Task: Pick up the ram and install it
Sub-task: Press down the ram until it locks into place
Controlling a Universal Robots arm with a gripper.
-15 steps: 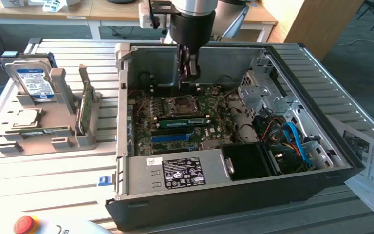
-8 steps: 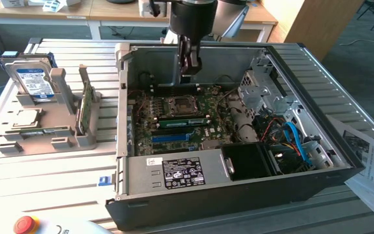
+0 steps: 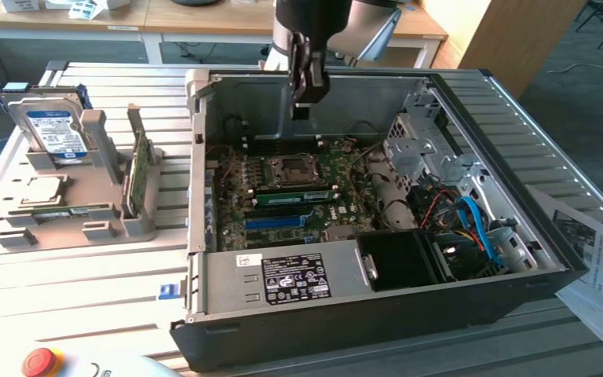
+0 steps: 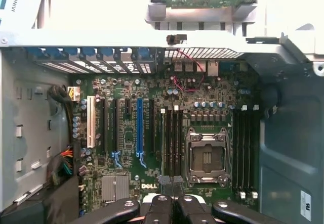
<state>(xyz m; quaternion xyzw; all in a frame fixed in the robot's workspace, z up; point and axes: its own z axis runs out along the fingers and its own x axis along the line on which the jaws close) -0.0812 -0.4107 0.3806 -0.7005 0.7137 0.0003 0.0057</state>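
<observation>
— Where's your ram?
— The ram [image 3: 296,196] looks seated in a motherboard [image 4: 126,148] slot beside the CPU socket [image 4: 206,157], though the angle is poor.
— And your gripper?
— Your gripper [image 3: 303,106] hangs above the open case [image 3: 385,314], fingers [image 4: 164,204] pressed together, gripping nothing visible.

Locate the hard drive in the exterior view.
The hard drive stands upright in the grey holder at the exterior view's left, outside the computer case. A green board stands between it and the case.
</observation>
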